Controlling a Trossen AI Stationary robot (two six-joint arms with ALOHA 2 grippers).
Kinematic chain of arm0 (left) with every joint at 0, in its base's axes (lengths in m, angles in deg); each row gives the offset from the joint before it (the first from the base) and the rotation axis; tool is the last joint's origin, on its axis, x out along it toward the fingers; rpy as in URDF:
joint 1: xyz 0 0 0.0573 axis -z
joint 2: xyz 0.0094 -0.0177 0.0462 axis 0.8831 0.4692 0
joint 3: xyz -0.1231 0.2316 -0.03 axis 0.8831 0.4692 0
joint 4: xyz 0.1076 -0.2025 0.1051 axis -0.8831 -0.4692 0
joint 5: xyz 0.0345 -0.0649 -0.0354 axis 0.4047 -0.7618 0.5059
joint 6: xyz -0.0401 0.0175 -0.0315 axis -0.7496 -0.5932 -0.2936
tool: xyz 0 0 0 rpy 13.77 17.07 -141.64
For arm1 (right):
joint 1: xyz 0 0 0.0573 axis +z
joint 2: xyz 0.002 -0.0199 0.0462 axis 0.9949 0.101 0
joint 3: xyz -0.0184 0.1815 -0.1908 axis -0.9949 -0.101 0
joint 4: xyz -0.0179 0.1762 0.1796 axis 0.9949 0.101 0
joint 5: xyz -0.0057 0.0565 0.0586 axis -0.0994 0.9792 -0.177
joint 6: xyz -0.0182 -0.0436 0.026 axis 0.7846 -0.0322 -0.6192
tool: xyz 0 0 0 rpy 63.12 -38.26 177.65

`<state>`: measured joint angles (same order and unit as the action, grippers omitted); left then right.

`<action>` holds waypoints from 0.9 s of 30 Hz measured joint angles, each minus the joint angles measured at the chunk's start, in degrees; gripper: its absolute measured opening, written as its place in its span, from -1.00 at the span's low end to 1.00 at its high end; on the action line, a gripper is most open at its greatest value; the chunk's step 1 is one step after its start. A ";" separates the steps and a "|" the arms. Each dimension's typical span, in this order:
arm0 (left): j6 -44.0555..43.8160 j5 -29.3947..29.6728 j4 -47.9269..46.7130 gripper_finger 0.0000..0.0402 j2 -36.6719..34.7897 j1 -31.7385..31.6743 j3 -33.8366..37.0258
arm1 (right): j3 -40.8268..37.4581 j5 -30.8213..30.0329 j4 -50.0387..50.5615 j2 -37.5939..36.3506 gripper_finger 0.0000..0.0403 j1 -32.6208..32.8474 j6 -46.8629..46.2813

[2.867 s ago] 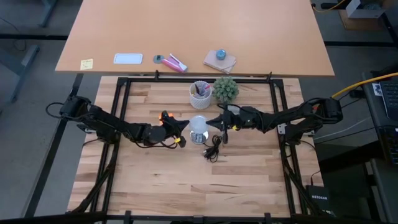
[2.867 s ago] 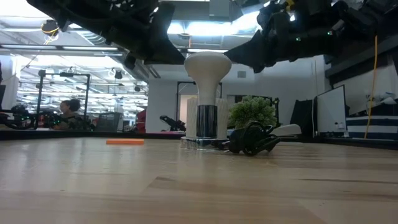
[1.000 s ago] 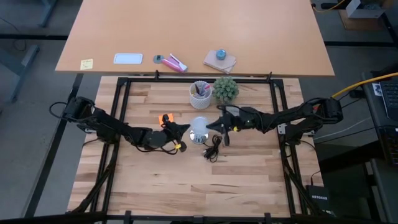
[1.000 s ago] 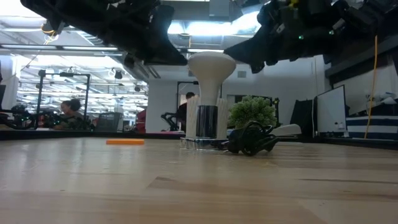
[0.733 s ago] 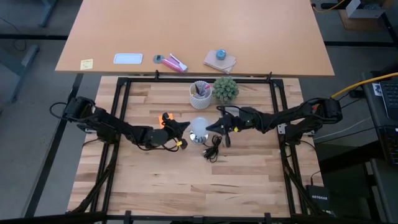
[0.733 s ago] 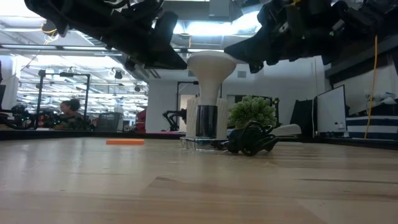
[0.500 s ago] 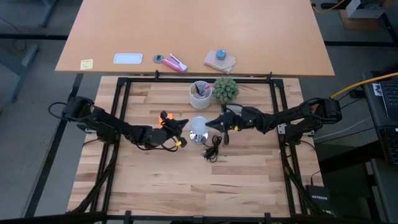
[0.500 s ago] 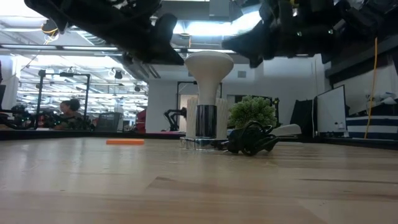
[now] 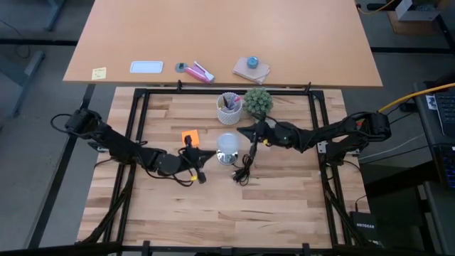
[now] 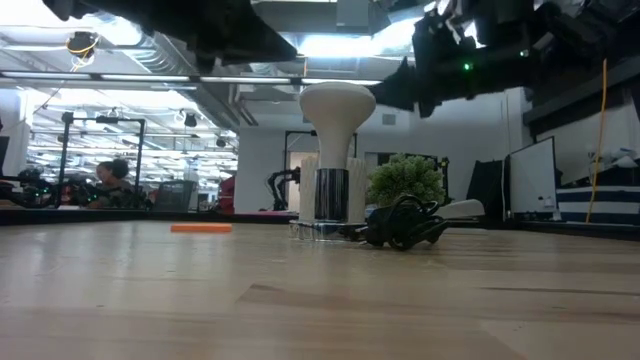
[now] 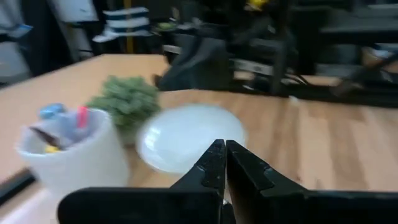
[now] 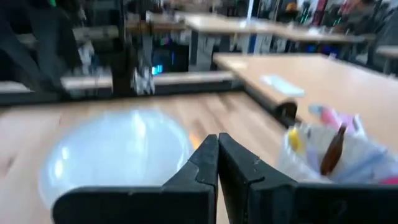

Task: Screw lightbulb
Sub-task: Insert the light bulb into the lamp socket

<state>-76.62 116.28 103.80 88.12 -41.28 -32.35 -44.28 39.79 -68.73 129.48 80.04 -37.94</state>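
The frosted white lightbulb [image 9: 227, 145] stands upright with its grey screw base in the shiny metal socket [image 10: 325, 229] at the table's middle; its dome also shows in the low view [image 10: 337, 106]. My left gripper [image 9: 203, 156] is shut and hovers at the bulb's near left, apart from it; the left wrist view shows its shut fingertips [image 11: 222, 145] in front of the dome [image 11: 180, 134]. My right gripper [image 9: 244, 132] is shut and hovers at the bulb's far right, also apart; its shut tips [image 12: 216, 138] show beside the dome [image 12: 115, 158].
The socket's black cord [image 9: 244, 169] lies coiled right of the bulb. A white cup of pens [image 9: 229, 105] and a small green plant [image 9: 258, 102] stand behind it. A flat orange piece [image 9: 189, 136] lies left of the bulb. A black frame edges the table.
My left gripper has moved toward the table's near edge and has risen, uncovering the orange piece. My right gripper has backed off a little toward the far edge. The bulb stands as before in the socket.
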 joint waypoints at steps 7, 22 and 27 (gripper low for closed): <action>-3.22 -2.17 0.12 -0.97 2.89 -0.77 0.00 | 0.00 2.43 6.80 -0.02 -0.94 0.02 -0.20; -4.76 -2.40 0.15 -0.97 4.81 -5.37 0.00 | 0.02 7.82 7.34 -0.20 -0.94 -0.09 -0.44; -5.15 -1.56 -1.27 -0.97 4.73 -6.09 0.00 | 0.04 8.56 7.87 -0.22 -0.94 -0.11 -0.44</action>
<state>-81.77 114.72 102.53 92.86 -47.37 -32.35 -44.24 48.35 -60.86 129.27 79.93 -38.38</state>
